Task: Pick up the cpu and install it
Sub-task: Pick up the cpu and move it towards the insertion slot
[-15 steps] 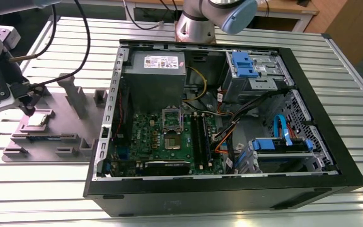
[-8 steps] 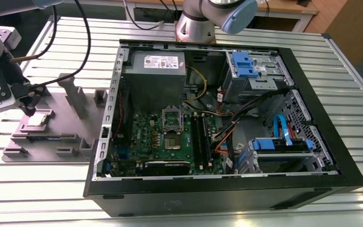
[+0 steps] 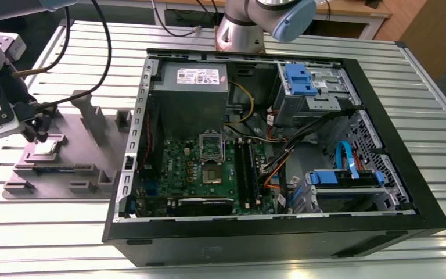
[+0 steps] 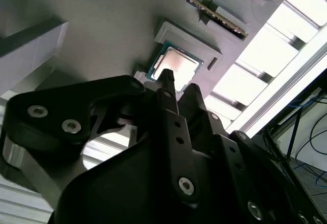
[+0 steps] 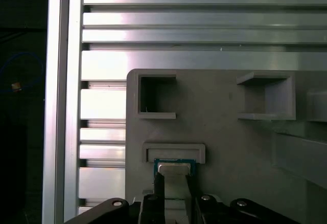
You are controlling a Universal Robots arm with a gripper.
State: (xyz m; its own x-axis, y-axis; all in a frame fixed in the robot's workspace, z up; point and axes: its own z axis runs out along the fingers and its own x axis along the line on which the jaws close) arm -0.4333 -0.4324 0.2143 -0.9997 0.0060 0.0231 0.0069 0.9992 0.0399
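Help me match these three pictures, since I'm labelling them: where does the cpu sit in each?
Exterior view: the cpu lies on the grey fixture plate at the exterior view's left, outside the computer case, under the gripper.
Second wrist view: the cpu lies just ahead of the gripper.
First wrist view: the cpu lies beside a raised grey bracket.
Shared landmark: the grey fixture plate.

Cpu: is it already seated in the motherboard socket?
No, the cpu lies on the grey fixture outside the computer case.
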